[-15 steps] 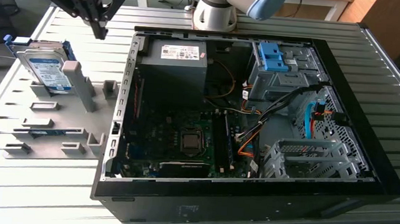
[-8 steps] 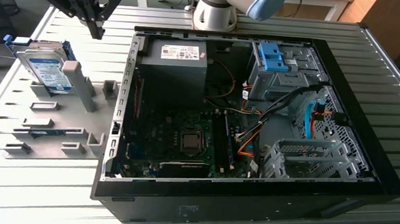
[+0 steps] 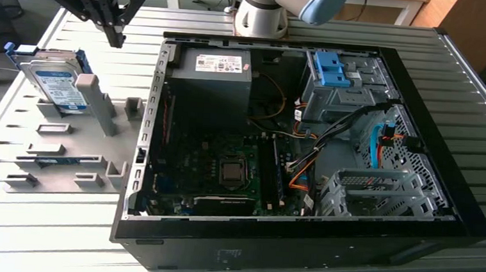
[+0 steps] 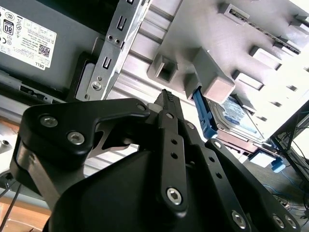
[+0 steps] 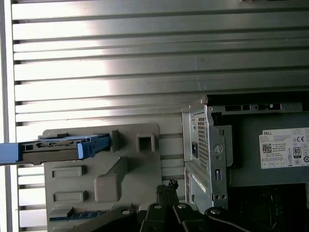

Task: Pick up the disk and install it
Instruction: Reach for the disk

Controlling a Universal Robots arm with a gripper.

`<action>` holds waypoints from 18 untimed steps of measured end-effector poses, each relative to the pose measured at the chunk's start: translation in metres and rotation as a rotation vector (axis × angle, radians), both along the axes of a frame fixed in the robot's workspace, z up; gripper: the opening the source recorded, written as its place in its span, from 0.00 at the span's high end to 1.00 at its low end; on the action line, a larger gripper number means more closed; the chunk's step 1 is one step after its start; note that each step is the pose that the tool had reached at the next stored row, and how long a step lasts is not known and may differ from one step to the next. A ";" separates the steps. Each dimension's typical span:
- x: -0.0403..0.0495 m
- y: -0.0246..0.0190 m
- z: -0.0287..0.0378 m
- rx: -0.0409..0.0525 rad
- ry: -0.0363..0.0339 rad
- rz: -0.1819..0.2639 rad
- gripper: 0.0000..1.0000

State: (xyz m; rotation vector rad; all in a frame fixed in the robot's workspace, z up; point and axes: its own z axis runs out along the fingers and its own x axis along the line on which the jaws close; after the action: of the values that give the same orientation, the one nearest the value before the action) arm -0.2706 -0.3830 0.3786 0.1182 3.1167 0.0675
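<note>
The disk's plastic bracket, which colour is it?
Blue; the bracket shows best in the first wrist view.

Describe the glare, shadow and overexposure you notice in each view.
First wrist view: strong glare washes out bands of the ribbed silver metal table. Exterior view: the open black computer case is shadowed inside. Second wrist view: the grey plastic holder tray is overexposed at one corner, and the black gripper looms dark in front.

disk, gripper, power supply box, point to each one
disk [image 3: 61, 90] exterior view, on its label
gripper [image 3: 114, 37] exterior view, between its fingers' tips
power supply box [image 3: 218, 64] exterior view, on its white sticker
</note>
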 end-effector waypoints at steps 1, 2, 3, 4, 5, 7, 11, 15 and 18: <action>0.0000 0.0000 0.0000 0.0000 0.0000 0.000 0.89; -0.0001 0.0000 0.0000 0.0000 0.0000 0.000 0.89; -0.0004 0.0000 0.0000 0.0001 0.0000 0.000 0.89; -0.0009 0.0000 0.0000 0.0000 0.0000 0.000 0.89; -0.0013 0.0000 0.0000 0.0000 0.0000 0.000 0.89; -0.0030 0.0000 0.0000 0.0000 0.0000 0.000 0.89; -0.0068 0.0001 -0.0001 0.0001 -0.0001 0.000 0.89; -0.0113 0.0003 -0.0002 0.0000 0.0000 0.000 0.89; -0.0152 0.0005 -0.0003 0.0001 0.0000 0.000 0.89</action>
State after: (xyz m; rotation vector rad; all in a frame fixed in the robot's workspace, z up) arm -0.2858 -0.3825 0.3782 0.1183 3.1166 0.0676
